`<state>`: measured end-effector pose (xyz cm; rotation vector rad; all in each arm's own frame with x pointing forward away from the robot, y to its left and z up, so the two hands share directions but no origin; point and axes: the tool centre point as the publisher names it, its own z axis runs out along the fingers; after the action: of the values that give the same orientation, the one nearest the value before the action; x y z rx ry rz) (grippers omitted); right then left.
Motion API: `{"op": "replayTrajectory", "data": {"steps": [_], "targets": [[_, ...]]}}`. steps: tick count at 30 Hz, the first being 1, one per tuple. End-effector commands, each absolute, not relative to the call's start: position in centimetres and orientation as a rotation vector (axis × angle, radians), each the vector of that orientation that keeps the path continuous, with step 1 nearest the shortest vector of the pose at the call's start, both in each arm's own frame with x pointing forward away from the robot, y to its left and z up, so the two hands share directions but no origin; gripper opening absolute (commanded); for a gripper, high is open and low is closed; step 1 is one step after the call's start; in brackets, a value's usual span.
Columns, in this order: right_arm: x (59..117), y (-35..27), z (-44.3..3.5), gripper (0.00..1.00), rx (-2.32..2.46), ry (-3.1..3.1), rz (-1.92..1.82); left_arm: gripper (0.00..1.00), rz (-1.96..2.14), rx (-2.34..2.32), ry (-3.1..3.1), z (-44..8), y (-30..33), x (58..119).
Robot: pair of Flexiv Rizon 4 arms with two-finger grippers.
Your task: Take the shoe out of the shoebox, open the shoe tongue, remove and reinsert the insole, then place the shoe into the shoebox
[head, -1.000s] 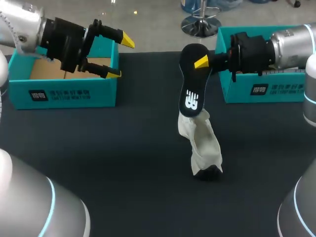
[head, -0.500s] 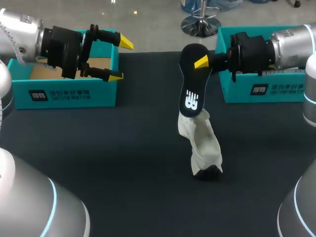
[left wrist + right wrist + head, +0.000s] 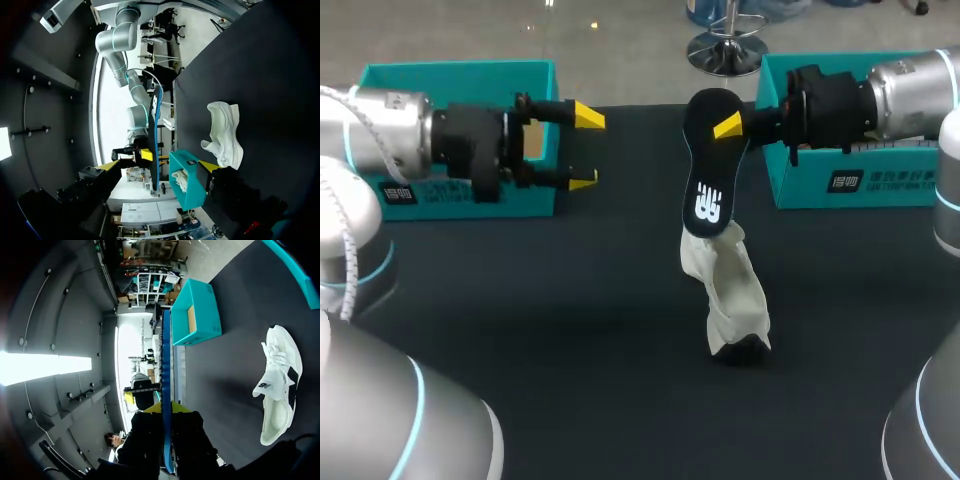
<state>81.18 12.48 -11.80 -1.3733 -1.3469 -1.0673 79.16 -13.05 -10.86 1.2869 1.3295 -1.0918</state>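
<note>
Dark tabletop (image 3: 570,330): right gripper (image 3: 723,126) clamps a flat black insole (image 3: 705,185), long axis pointing down at the white fabric shoe (image 3: 732,295); left gripper (image 3: 585,148) unclenched, farther.

Silver, cyan-ringed arms (image 3: 380,145) — black tools (image 3: 582,148), yellow-tipped

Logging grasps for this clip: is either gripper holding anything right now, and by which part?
The right gripper is shut on the black insole, near its upper end. The left gripper is open, holding nothing.

Illegible print on insole (image 3: 706,160) and shoeboxes (image 3: 885,186)
</note>
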Motion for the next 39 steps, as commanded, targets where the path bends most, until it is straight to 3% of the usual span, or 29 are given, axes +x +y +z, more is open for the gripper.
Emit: {"op": "replayTrajectory", "data": {"steps": [1, 13, 27, 28, 29, 30, 32, 39], "targets": [[81.1, 12.5, -11.7, 0.00, -1.378, -1.349, -1.064, 1.00, -1.110, 1.251, 1.338, -11.1, -16.5, 79.2], [81.1, 12.5, -11.7, 0.00, -1.378, -1.349, -1.064, 1.00, -1.229, 1.211, 1.351, -11.4, -22.9, 78.3], [81.1, 12.5, -11.7, 0.00, -1.378, -1.349, -1.064, 1.00, -1.246, 1.164, 1.379, -11.9, -25.8, 79.5], [81.1, 12.5, -11.7, 0.00, -1.378, -1.349, -1.064, 0.77, -1.246, 1.160, 1.381, -12.0, -25.9, 79.6], [81.1, 12.5, -11.7, 0.00, -1.378, -1.349, -1.064, 0.48, -1.241, 1.155, 1.387, -12.0, -26.0, 79.6], [81.1, 12.5, -11.7, 0.00, -1.378, -1.349, -1.064, 0.37, -1.241, 1.153, 1.386, -12.0, -26.0, 79.6], [81.1, 12.5, -11.7, 0.00, -1.378, -1.349, -1.064, 0.00, -1.235, 1.155, 1.390, -12.0, -26.1, 79.7], [81.1, 12.5, -11.7, 0.00, -1.378, -1.349, -1.064, 0.00, -1.233, 1.143, 1.408, -12.4, -26.0, 79.9]]}}
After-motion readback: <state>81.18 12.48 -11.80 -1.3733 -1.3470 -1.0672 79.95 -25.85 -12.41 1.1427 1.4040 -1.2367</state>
